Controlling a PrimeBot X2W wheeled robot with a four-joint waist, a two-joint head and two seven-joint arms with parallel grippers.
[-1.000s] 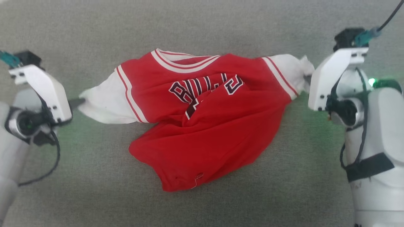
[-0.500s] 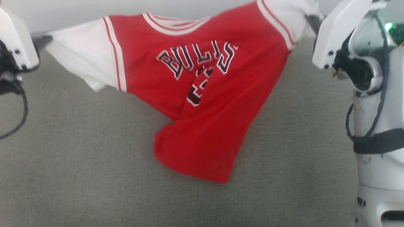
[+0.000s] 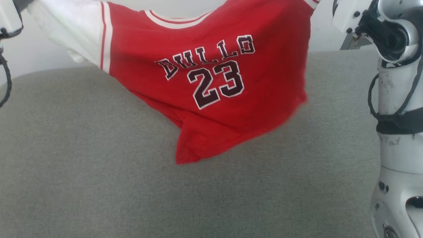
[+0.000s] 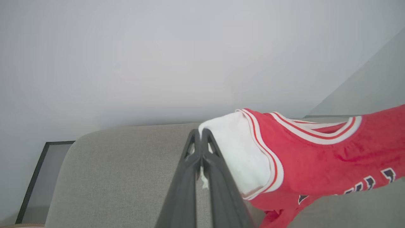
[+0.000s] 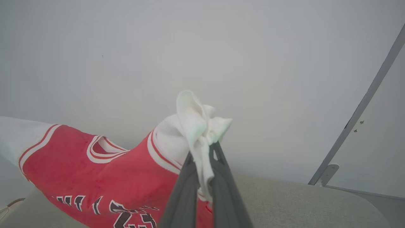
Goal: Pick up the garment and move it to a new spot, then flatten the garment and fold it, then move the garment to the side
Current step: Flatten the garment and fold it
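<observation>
Since a second ago the garment [image 3: 211, 82] has come up off the grey upholstered surface [image 3: 99, 185]. Then it lay crumpled with its lettering folded into itself. Now it hangs spread between the two arms, and the head view itself has tilted to take in the surface's far edge and the pale wall [image 3: 39, 56] behind it.

The red body faces the camera, and the dark, white-outlined "BULLS 23" reads nearly whole across the chest. The striped collar is at the top, and the white left sleeve stretches up to the far left corner. The hem slopes down to a low corner near the middle of the surface; whether that corner touches the fabric below cannot be told. The right edge of the hem is blurred.

The left gripper [image 4: 201, 134] has its two dark fingers pressed together on the edge of the white left sleeve, with a sliver of white cloth caught between them. The right gripper [image 5: 202, 151] is clamped on the bunched end of the white right sleeve, which puffs out above its fingertips.

The right arm's pale forearm [image 3: 396, 148] stands at the right, and a dark cable [image 3: 6, 82] loops at the left edge. A grey metal bar [image 5: 364, 104] slants up the wall at the right.
</observation>
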